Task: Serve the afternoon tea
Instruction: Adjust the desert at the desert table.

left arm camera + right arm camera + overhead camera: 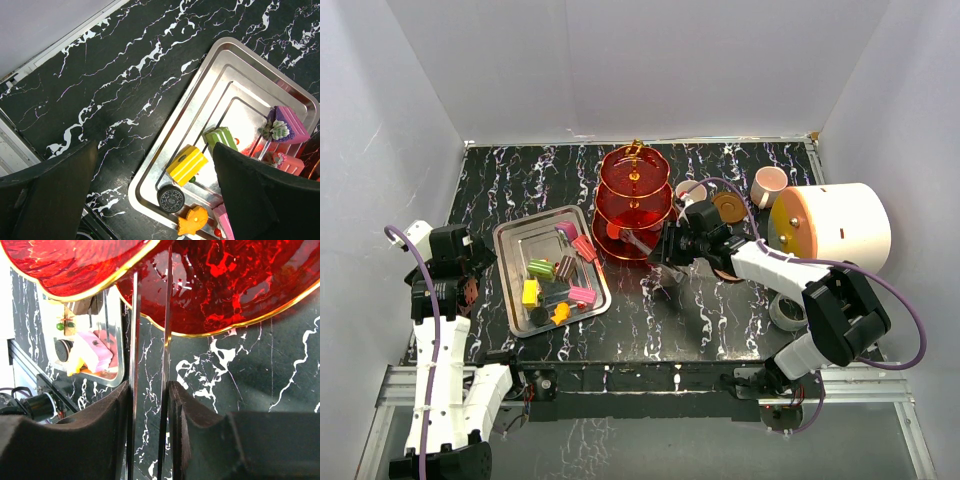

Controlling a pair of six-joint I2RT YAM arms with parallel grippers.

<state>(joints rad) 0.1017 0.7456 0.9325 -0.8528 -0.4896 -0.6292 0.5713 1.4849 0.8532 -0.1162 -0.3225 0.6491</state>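
White walls close in a black, white-veined tabletop. The red three-tier stand sits at its middle toward the back. The right hand is clenched on slim metal tongs, whose blades reach over the rim of the lowest tier. Whether a sweet sits between the tips I cannot tell, and the tiers look otherwise bare from above. If a piece is being set down, the hand should probably come in low and level, well inside the gold edge. It should ease its squeeze only once the piece rests flat, then back straight out so the blades do not catch the tier above. The block sweets lie in the silver tray just left of the stand, so each trip is short. The left hand hangs released near the tray's left edge, out of that path. Two cups and a brown saucer crowd close behind the right forearm, and a big white cylinder hems its elbow. A wide swing back could knock them.
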